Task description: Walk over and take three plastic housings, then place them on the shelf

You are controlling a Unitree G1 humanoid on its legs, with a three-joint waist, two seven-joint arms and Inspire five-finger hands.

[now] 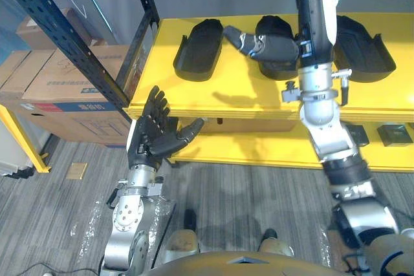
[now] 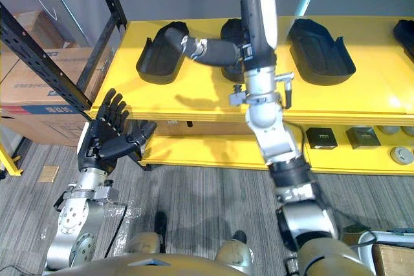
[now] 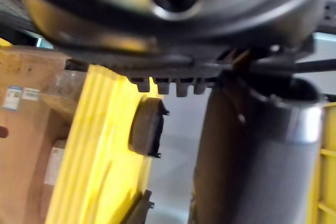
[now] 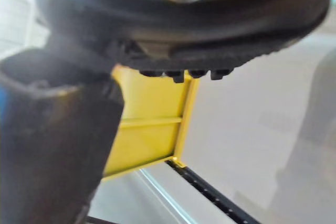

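Three black plastic housings lie in a row on the yellow shelf [image 1: 246,95]: the left housing [image 1: 197,50], the middle housing [image 1: 277,27] and the right housing [image 1: 365,50]. My right hand [image 1: 310,11] reaches over the shelf above the middle housing, which it partly hides. It is open, with its thumb [image 1: 249,42] standing out towards the left housing, and it holds nothing. My left hand [image 1: 150,135] hovers open and spread above the shelf's front edge, at its left corner. The left wrist view shows a housing [image 3: 146,127] past its thumb.
A black metal rack [image 1: 65,37] stands at the left with cardboard boxes [image 1: 58,82] behind it. A further housing [image 2: 404,30] lies at the shelf's far right. Small dark boxes [image 2: 321,137] sit on the lower yellow shelf. Grey floor lies below.
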